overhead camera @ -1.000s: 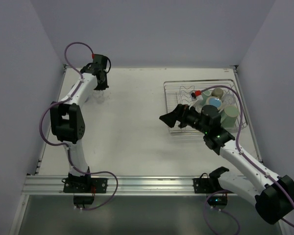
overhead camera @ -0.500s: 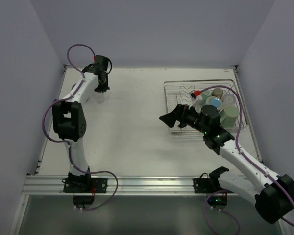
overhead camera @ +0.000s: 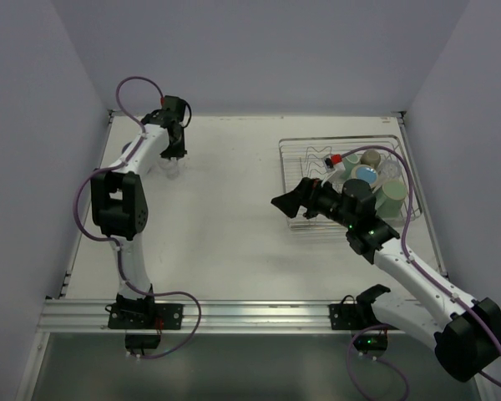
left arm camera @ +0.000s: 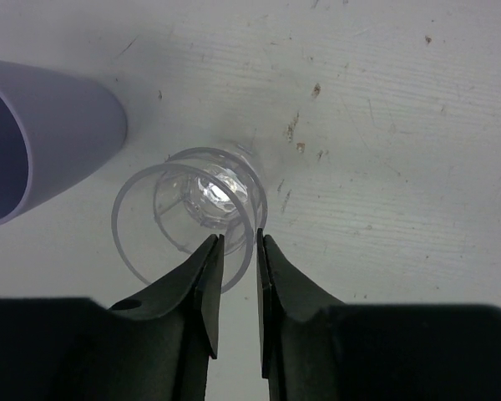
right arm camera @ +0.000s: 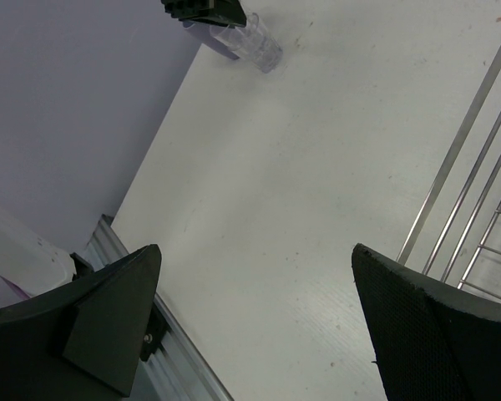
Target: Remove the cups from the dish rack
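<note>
Unloading partly done: glass (left arm camera: 202,205) and lavender cup (left arm camera: 50,125) stand just beside each other on the surface (overhead camera: 234,209), well left of the rack (overhead camera: 342,139). Several cups (overhead camera: 370,159) sit in the rack's far-right part, yet to move. Glass upright, mouth up, long axis vertical; lavender cup looks upright too. Left fingers (left arm camera: 204,284) parted narrowly astride the glass's near wall, the gap wider than the wall, so likely let go. Right fingers (right arm camera: 108,317) spread wide, empty, at the rack's near-left corner.
</note>
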Action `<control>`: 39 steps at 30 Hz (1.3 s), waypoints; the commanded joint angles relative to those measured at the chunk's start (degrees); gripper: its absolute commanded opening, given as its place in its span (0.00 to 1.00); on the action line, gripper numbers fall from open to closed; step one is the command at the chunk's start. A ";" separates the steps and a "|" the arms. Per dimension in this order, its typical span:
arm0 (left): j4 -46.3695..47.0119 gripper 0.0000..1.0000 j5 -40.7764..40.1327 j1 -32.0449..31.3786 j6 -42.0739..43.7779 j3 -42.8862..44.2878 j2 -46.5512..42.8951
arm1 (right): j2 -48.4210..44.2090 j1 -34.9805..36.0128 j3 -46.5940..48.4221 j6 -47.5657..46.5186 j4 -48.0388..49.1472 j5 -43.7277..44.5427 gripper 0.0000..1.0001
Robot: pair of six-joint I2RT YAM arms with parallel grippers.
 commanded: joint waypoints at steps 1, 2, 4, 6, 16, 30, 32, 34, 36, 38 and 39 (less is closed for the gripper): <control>-0.32 0.30 -1.63 0.47 1.45 2.53 0.06 | -1.41 0.18 -0.04 -0.98 0.34 0.67 0.99; -0.23 0.32 -1.63 0.47 1.45 2.61 -0.03 | -1.59 0.09 -0.04 -0.98 0.25 0.76 0.99; -0.14 0.37 -1.98 0.47 1.27 2.70 -0.03 | -1.76 0.18 -0.04 -0.98 0.25 0.94 0.99; 0.12 0.45 -2.86 0.47 1.10 2.70 -0.82 | -1.76 0.09 -0.13 -1.07 0.25 1.02 0.99; 11.00 0.82 -2.52 0.38 0.04 -0.81 -14.42 | -1.59 0.09 1.10 -2.21 -2.12 4.35 0.99; 36.93 0.86 26.91 -14.02 -7.86 -28.29 -45.37 | -3.89 -6.49 10.40 -9.59 -24.61 32.73 0.86; 39.05 0.86 32.52 -16.67 -9.62 -34.98 -50.29 | -2.30 -7.99 13.30 -10.90 -27.78 35.99 0.99; 39.76 0.86 35.62 -17.64 -10.86 -40.78 -55.82 | 0.07 -9.83 14.72 -11.70 -29.19 41.00 0.99; 39.41 0.87 38.70 -17.73 -9.81 -43.86 -59.95 | 2.27 -11.94 17.26 -12.67 -30.77 42.68 0.99; 35.73 0.89 37.49 -17.73 -7.53 -46.07 -65.75 | 5.08 -14.93 18.32 -13.72 -30.87 43.65 0.99; 34.50 0.89 36.35 -17.73 -5.17 -46.69 -67.34 | 5.96 -15.89 19.72 -13.98 -30.78 43.56 0.99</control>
